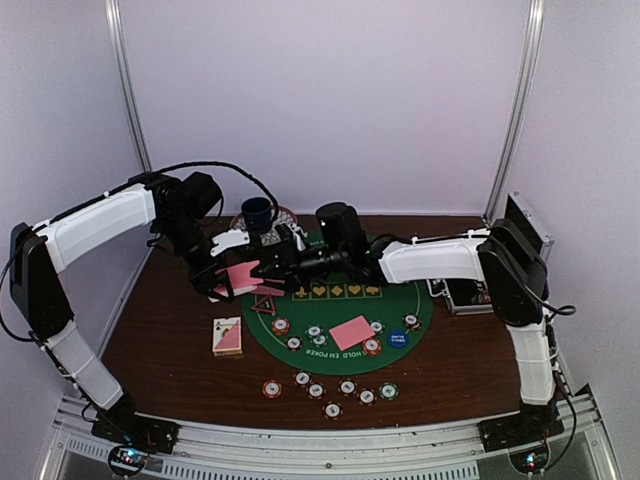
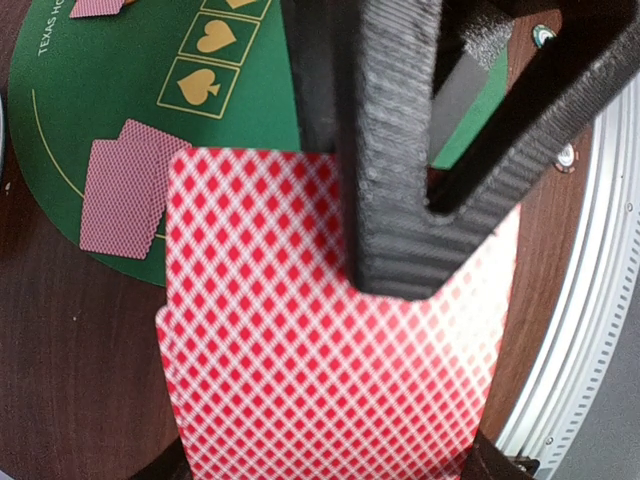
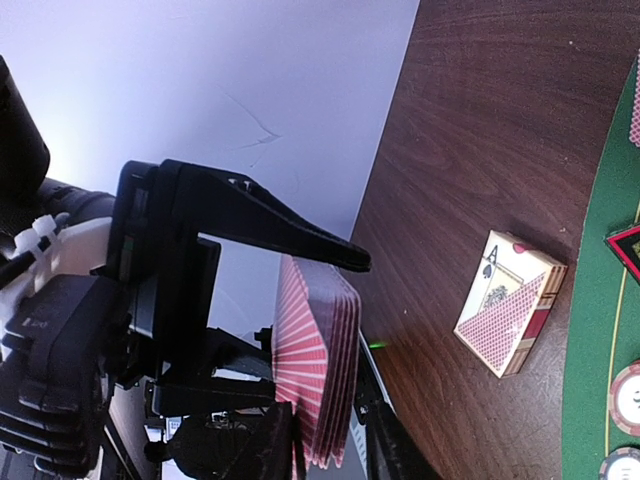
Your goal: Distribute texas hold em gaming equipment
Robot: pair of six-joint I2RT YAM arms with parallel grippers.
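My left gripper [image 1: 226,281] is shut on a deck of pink-backed cards [image 1: 243,275], held above the table's left side. The deck fills the left wrist view [image 2: 300,340] between my left gripper's [image 2: 330,468] jaws. My right gripper [image 1: 270,268] is at the deck. In the right wrist view its fingers [image 3: 262,450] straddle the deck's edge [image 3: 320,370] with a small gap, so my right gripper [image 3: 330,445] looks open. One right finger [image 2: 400,180] lies over the top card. More than two cards [image 2: 125,200] lie on the green mat [image 2: 100,100].
A card box [image 1: 228,336] lies left of the mat, also in the right wrist view [image 3: 510,315]. Pink cards, a blue disc [image 1: 398,338], triangle marker [image 1: 265,304] and chips [image 1: 315,335] are on the mat. More chips [image 1: 332,392] line the front. Blue cup [image 1: 257,213] behind; case [image 1: 524,222] right.
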